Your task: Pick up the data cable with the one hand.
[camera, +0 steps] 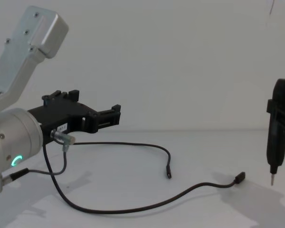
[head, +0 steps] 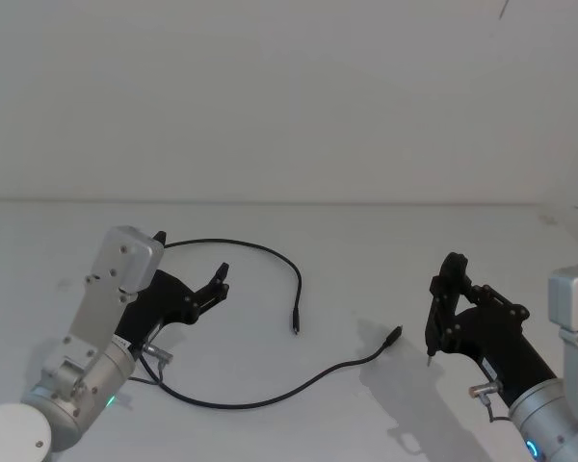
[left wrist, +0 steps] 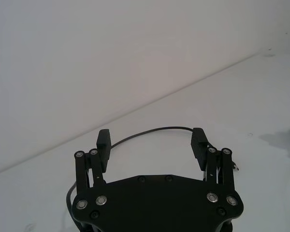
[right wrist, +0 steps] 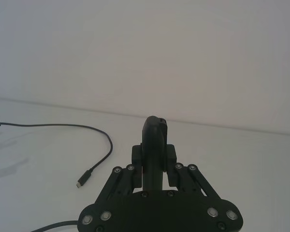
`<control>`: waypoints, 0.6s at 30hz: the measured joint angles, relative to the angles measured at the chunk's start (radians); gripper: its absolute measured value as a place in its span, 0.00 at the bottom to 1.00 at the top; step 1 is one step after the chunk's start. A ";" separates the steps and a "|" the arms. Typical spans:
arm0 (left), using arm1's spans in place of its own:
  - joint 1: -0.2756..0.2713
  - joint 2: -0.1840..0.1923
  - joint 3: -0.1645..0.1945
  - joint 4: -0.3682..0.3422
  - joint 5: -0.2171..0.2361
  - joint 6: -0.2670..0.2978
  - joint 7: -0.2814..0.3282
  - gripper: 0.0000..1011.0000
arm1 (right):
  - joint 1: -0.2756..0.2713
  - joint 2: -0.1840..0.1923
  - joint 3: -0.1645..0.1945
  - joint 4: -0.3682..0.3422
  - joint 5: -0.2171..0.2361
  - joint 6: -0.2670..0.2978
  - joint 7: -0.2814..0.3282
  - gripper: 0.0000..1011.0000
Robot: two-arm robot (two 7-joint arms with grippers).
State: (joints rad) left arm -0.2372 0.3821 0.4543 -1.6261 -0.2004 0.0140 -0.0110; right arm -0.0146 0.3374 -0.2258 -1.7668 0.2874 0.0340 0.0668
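Left gripper (head: 218,281), jaws apart, hovers above the data cable (head: 226,241), which arcs just ahead and trails beneath it. Closing too high would likely miss the thin cable. Right gripper (head: 450,306), parked well aside, clamps a pen tool (head: 432,332).

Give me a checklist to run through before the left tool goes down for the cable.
1. Left tool open: ok, jaws spread wide.
2. Left tool empty: ok, nothing held.
3. Cable free to lift: ok, it lies loose on the table with nothing on it.
4. Left tool down at the cable: not ok, it hangs above the loop.
5. Cable free of the left arm: cannot tell, it runs underneath it.
6. Right tool out of the way: ok, off to the right, shut on a pen, apart from the cable.
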 joint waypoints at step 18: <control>0.000 0.000 0.000 0.000 0.000 0.000 0.000 0.99 | 0.000 0.000 0.000 0.000 0.000 0.000 0.000 0.28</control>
State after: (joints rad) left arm -0.2372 0.3821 0.4542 -1.6262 -0.2004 0.0140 -0.0109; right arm -0.0146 0.3375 -0.2258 -1.7667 0.2874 0.0340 0.0668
